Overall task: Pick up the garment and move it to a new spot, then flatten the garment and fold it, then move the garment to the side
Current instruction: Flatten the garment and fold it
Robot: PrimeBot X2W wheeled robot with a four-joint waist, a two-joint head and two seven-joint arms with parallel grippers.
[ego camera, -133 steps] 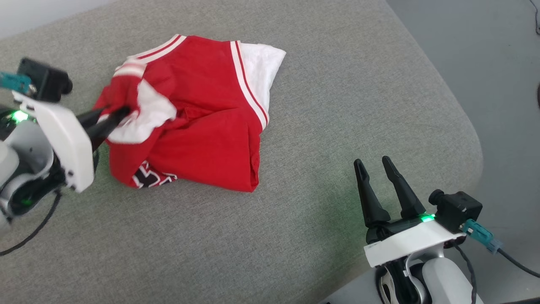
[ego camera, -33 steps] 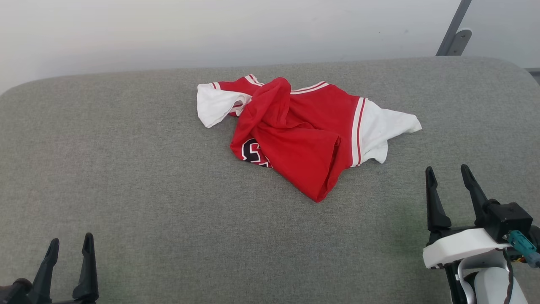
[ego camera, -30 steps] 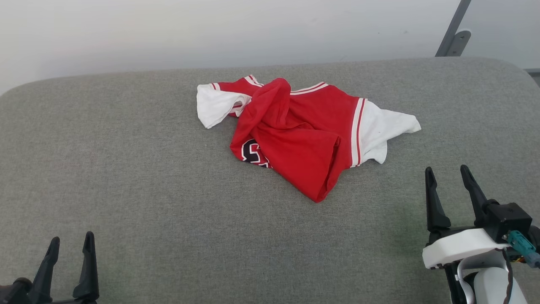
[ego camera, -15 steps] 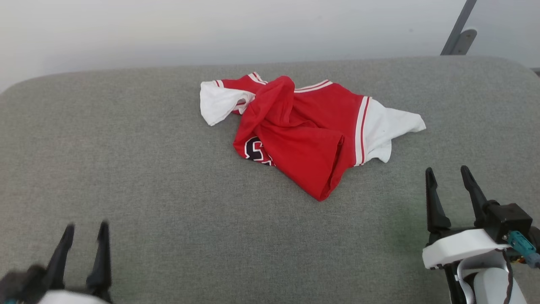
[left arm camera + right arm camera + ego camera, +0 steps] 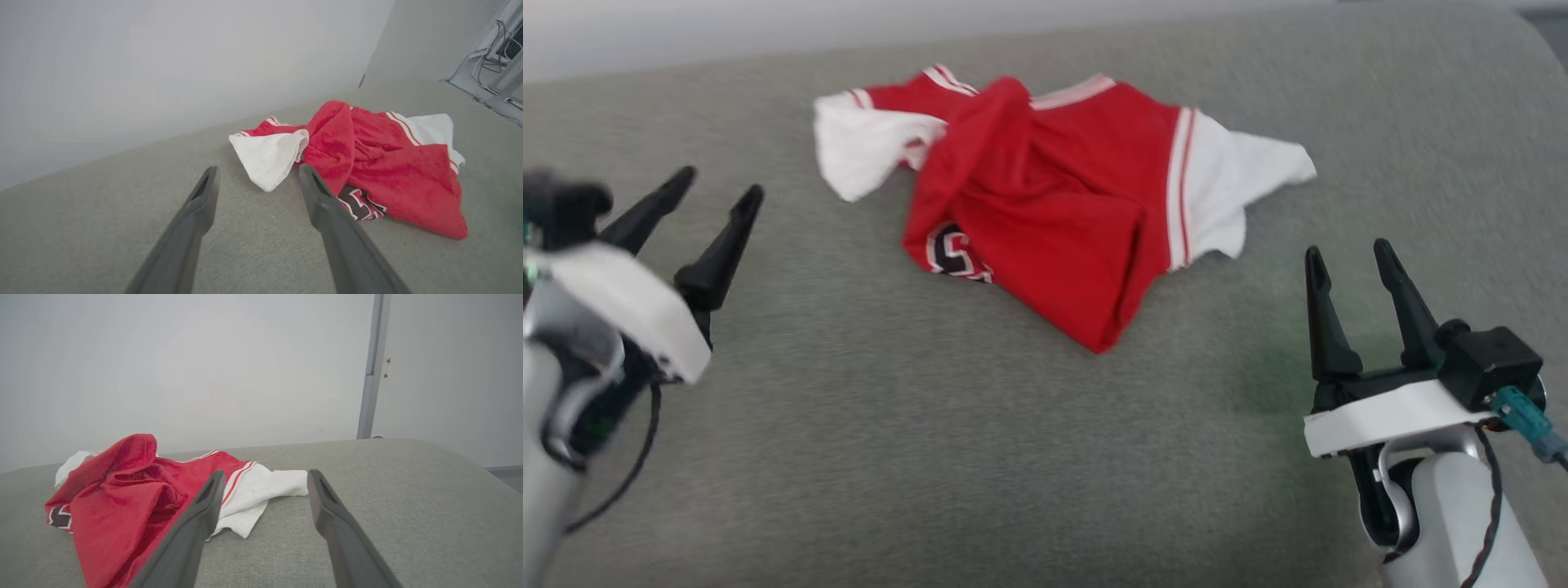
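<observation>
The red sports-jersey T-shirt with white short sleeves (image 5: pixel 1045 220) lies crumpled on the far half of the grey woven-fabric padded surface (image 5: pixel 931 457). Its body is bunched into a thick fold down the middle, and a scrap of dark, white-outlined lettering (image 5: pixel 952 253) shows at the near edge. The left gripper (image 5: pixel 721 183) hangs over the surface's left part and the right gripper (image 5: pixel 1347 249) over its near right part. Both have their two long dark fingers spread wide with nothing between them, and both are clear of the cloth. The jersey looks light, soft and limp, so it would likely sag and drag rather than keep any shape, and a pinch on the heaped middle may catch several layers. The flatter white sleeves seem better holds: one (image 5: pixel 269 157) lies just ahead of the left fingers, the other (image 5: pixel 265 490) ahead of the right fingers, near the striped seams.
</observation>
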